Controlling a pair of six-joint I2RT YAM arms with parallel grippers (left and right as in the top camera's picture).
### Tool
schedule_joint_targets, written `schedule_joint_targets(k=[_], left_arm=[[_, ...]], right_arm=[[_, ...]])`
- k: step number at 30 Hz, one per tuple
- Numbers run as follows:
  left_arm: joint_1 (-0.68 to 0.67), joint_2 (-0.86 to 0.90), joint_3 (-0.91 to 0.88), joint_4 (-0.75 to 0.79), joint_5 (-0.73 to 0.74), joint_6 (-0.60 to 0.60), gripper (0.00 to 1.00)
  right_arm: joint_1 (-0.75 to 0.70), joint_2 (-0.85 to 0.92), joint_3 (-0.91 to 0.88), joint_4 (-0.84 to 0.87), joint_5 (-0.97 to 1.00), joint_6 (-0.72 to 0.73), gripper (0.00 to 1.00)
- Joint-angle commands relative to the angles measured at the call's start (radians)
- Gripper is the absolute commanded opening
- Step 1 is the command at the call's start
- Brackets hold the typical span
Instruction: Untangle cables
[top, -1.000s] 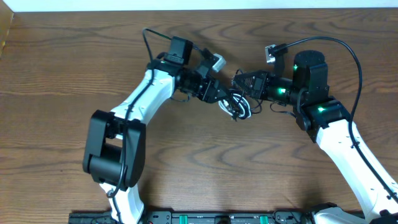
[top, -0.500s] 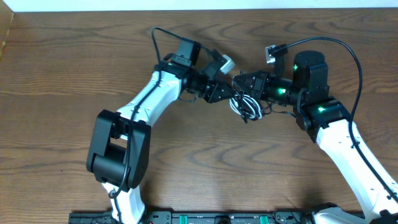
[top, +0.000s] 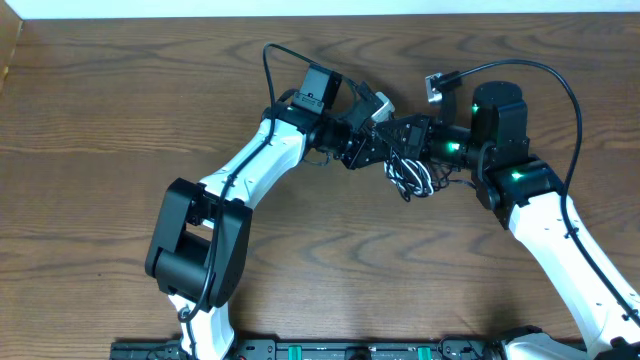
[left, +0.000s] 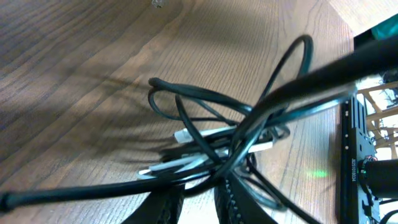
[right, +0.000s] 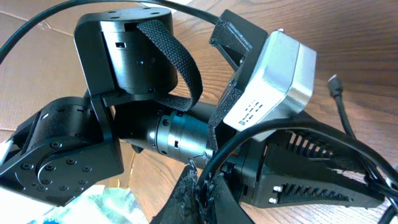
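The cables hang as one tangle of black and white loops just above the table, between the two arms. My left gripper sits at the tangle's left; in the left wrist view the left gripper has its jaws nearly together, with a strand of the black cable loose at the tips. The white cable is threaded through the black loops beyond. My right gripper faces the left one, almost touching. In the right wrist view the right gripper is shut on the black cable. A small black plug hangs above the wood.
A thick black cord arcs from the right arm and another from the left arm. A cardboard box corner shows at the far left. The table's back edge runs close behind the arms. An equipment rail lines the front edge.
My left arm has swung right toward the right gripper and its jaws have narrowed near the black cable. The tangle has shifted right with it. The right arm has stayed put.
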Motion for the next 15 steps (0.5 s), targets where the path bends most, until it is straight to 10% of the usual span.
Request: schedule_joint_targets(k=[1,8,15], left_arm=[[-0.007,0.019,-0.002,0.006,0.004,0.013,0.29],[-0.007,0.019,-0.002,0.006,0.005,0.013,0.31],[0.000,0.019,-0.002,0.002,-0.023,0.012,0.07]], right_arm=[[-0.005,-0.008,0.015,0.006,-0.033,-0.005,0.01],[-0.005,-0.008,0.015,0.007,-0.033,-0.005,0.01],[-0.005,-0.008,0.015,0.005,-0.029,-0.008,0.01]])
